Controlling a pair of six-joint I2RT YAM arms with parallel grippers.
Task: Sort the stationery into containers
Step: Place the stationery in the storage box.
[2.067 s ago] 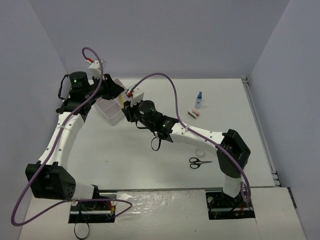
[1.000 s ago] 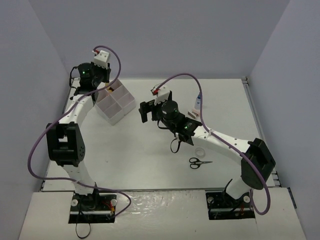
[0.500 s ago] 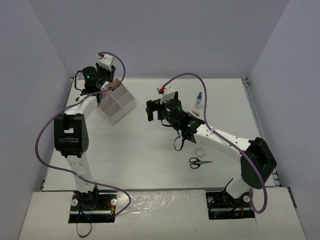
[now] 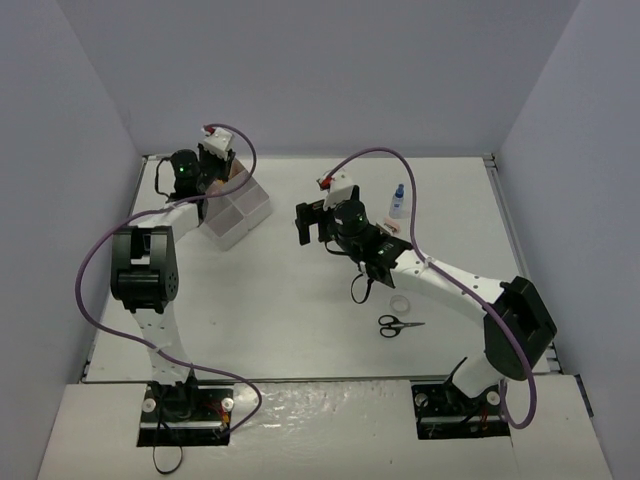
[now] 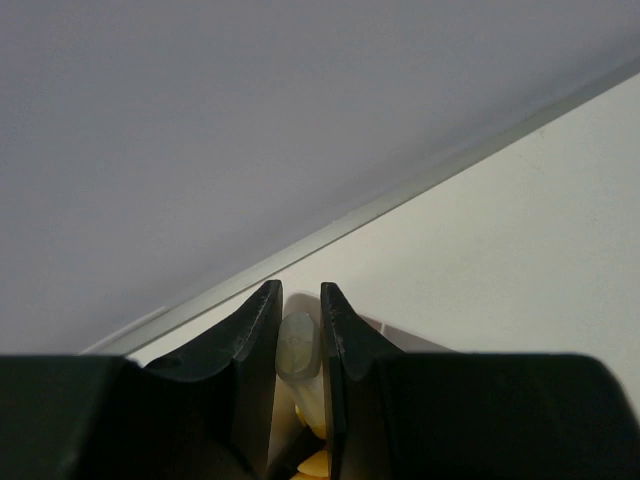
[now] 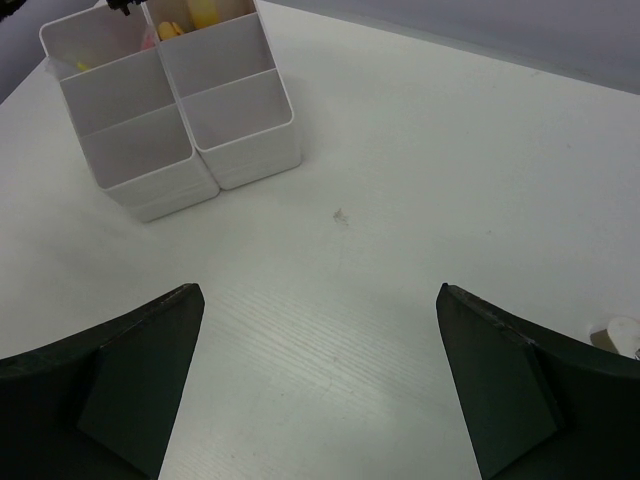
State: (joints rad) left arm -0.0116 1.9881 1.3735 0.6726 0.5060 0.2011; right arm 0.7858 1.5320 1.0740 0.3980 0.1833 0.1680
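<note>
The white compartment tray (image 4: 243, 213) stands at the back left, and in the right wrist view the tray (image 6: 182, 112) holds yellow items (image 6: 204, 12) in its far cells. My left gripper (image 4: 221, 166) hangs over the tray's far corner. In the left wrist view this gripper (image 5: 297, 296) is shut on a highlighter (image 5: 298, 346) with a pale grey end, yellow showing below it. My right gripper (image 4: 308, 222) stands open over bare table, right of the tray, nothing between its fingers (image 6: 150, 345). Black scissors (image 4: 399, 323), a tape roll (image 4: 400, 302), a pink eraser (image 4: 388, 228) and a blue-capped bottle (image 4: 399, 199) lie to the right.
Grey walls close the table at the back and on both sides. The left arm's elbow (image 4: 142, 270) stands tall at the left edge. Purple cables loop over both arms. The pink eraser (image 6: 622, 330) shows at the right wrist view's right edge.
The left arm has folded up and back, bringing its gripper to the tray's far corner. The right gripper has drawn away from the tray to the right and opened.
</note>
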